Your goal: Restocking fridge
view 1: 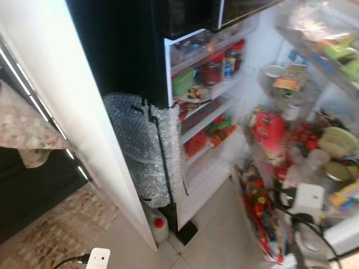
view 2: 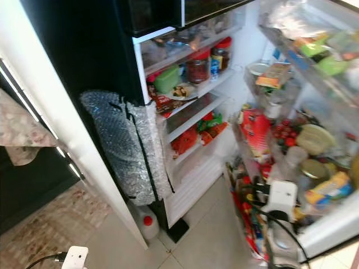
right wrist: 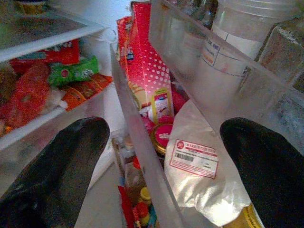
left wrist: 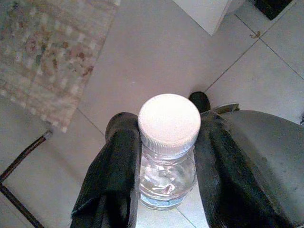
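Observation:
In the left wrist view my left gripper (left wrist: 168,147) is shut on a clear water bottle (left wrist: 167,178) with a white cap (left wrist: 169,122), held over the tiled floor. The fridge (view 1: 207,95) stands open, its shelves packed with jars, tubs and red and green packets. The open fridge door (view 1: 314,67) on the right has crowded racks. My right gripper (right wrist: 164,156) is open, fingers wide apart, just in front of a door rack (right wrist: 142,156) that holds a red carton (right wrist: 145,71) and a white labelled bag (right wrist: 199,180). My right wrist (view 1: 305,199) hangs by the lower door racks.
Bubble wrap (view 1: 140,145) covers the fridge's left side. A jug with a red cap (view 1: 159,224) stands on the floor beneath it. A white panel (view 1: 73,112) runs along the left, with a patterned rug (view 1: 50,230) beyond. Tiled floor (view 1: 213,235) lies before the fridge.

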{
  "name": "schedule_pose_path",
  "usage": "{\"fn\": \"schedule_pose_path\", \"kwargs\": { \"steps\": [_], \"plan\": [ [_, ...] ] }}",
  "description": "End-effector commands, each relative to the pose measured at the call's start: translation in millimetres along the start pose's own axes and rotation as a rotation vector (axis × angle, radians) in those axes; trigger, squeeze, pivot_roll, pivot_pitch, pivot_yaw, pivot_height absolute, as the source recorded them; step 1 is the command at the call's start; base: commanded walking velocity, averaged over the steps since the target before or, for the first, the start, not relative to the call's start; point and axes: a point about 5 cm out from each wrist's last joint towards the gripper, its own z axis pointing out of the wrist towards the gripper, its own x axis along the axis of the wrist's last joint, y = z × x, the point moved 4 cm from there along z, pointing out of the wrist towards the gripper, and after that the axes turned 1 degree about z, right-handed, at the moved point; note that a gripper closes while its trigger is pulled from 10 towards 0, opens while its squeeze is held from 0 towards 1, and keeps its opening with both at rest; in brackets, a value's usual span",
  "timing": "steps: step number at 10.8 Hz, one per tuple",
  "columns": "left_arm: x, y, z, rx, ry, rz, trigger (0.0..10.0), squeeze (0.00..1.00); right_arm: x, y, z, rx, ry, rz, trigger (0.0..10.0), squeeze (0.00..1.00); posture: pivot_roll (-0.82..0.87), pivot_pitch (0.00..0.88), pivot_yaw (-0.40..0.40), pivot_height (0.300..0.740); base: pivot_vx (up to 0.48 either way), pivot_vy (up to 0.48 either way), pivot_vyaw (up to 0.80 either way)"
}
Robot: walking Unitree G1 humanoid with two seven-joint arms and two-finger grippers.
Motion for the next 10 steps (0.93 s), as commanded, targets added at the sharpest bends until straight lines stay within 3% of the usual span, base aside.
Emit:
{"fn": "schedule_pose_path", "kwargs": {
  "steps": [1, 3, 4, 5, 7, 9, 10],
  "plan": [
    [0.9, 1.9, 0.5, 0.002, -0.007, 0.017, 10.0, 0.00, -7.0, 23.9, -3.7, -0.088, -0.035, 0.017, 10.0, 0.00, -0.11, 0.000, 0.047, 0.740, 0.000, 0.000, 0.00],
    [4.7, 7.1, 1.2, -0.002, -0.001, 0.019, 10.0, 0.00, -9.7, 46.2, -6.6, -0.143, -0.056, -0.010, 10.0, 0.00, -0.11, 0.000, 0.048, 0.740, 0.000, 0.000, 0.00],
    [4.0, 6.2, 1.1, -0.002, -0.002, 0.022, 10.0, 0.00, -12.2, 71.1, -11.6, -0.188, -0.079, -0.033, 10.0, 0.00, -0.12, 0.000, 0.049, 0.740, 0.000, 0.000, 0.00],
    [3.6, 5.2, 1.0, -0.001, -0.003, 0.023, 10.0, 0.00, -15.3, 79.8, -13.7, -0.201, -0.104, -0.041, 10.0, 0.00, -0.12, 0.000, 0.049, 0.740, 0.000, 0.000, 0.00],
    [4.4, 4.7, 1.1, 0.000, -0.003, 0.026, 10.0, 0.00, -22.2, 82.4, -15.3, -0.187, -0.155, -0.079, 10.0, 0.00, -0.12, 0.000, 0.052, 0.740, 0.000, 0.000, 0.00],
    [5.3, 2.7, 1.2, 0.006, 0.000, 0.023, 10.0, 0.00, -30.3, 74.3, -15.3, -0.142, -0.207, -0.107, 10.0, 0.00, -0.12, 0.000, 0.057, 0.740, 0.000, 0.000, 0.00],
    [5.2, 0.9, 1.2, 0.010, -0.001, 0.025, 10.0, 0.00, -39.2, 66.5, -16.1, -0.138, -0.256, -0.039, 10.0, 0.00, -0.12, 0.000, 0.063, 0.740, 0.000, 0.000, 0.00]
  ]
}}
